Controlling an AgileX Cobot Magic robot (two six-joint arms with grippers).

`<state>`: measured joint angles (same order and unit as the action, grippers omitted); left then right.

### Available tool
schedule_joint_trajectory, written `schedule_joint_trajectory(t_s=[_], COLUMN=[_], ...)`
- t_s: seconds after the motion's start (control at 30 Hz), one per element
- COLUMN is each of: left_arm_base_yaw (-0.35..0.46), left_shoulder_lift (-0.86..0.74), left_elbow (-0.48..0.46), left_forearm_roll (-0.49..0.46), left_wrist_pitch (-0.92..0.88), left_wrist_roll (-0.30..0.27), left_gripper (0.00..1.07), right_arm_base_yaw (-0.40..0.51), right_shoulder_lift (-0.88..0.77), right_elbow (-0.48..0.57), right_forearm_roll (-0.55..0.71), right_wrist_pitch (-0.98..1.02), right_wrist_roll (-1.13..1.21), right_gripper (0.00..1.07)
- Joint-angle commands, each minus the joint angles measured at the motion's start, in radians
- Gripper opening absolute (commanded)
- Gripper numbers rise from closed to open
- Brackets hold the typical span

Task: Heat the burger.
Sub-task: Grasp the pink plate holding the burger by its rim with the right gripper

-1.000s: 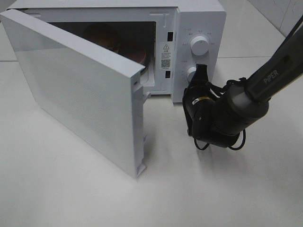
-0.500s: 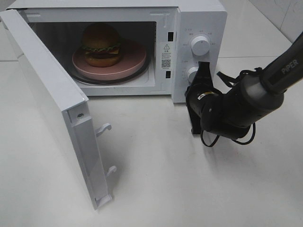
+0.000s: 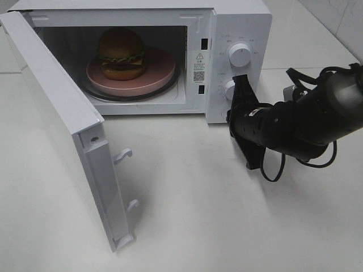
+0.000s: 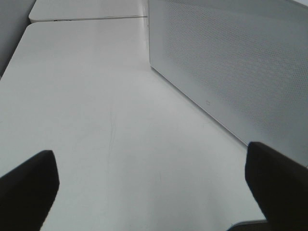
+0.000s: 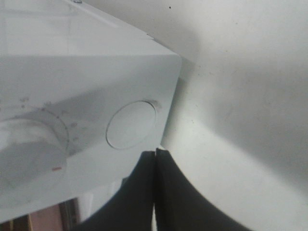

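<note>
Exterior high view: I see a white microwave (image 3: 238,22) standing on a white surface (image 3: 198,221), its door (image 3: 51,102) swung wide open toward the left. The burger (image 3: 121,54) sits inside the cavity on a pink round plate (image 3: 156,76), toward the plate's left side, and the plate rests on the glass turntable (image 3: 170,89). Two white knobs are on the control panel, an upper knob (image 3: 240,55) and a lower knob (image 3: 229,89). My right hand (image 3: 243,82) reaches in from the right, its dark fingers pointing up at the panel just beside the lower knob.

Right wrist view: the right hand (image 5: 155,153) has its two fingers pressed together with nothing between them. Their tips lie at the panel's edge, just beside a round flat button (image 5: 131,124). I cannot tell whether they touch it.

Left wrist view: my left hand (image 4: 153,192) is spread wide and empty above the bare surface, with the door's dotted outer face (image 4: 231,72) near it.
</note>
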<state>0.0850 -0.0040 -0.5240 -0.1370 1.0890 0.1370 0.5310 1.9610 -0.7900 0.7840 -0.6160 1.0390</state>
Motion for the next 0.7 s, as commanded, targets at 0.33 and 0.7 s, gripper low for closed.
schedule_joint_trajectory(t_s=[0.33, 0.7], left_arm_base_yaw=[-0.004, -0.004], left_shoulder_lift=[-0.005, -0.005], left_elbow=[0.003, 0.003], left_forearm_roll=[-0.007, -0.007], left_wrist_pitch=[-0.013, -0.013], left_wrist_roll=[-0.006, -0.006], left_gripper=[0.98, 0.98], right_arm_base_yaw=[-0.048, -0.065], right_shoulder_lift=[-0.182, -0.289], right_elbow=[0.044, 0.018], right_forearm_roll=[-0.11, -0.433], right_wrist_pitch=[0.354, 0.733], right_wrist_roll=[-0.524, -0.734], right_gripper=[0.01, 0.03])
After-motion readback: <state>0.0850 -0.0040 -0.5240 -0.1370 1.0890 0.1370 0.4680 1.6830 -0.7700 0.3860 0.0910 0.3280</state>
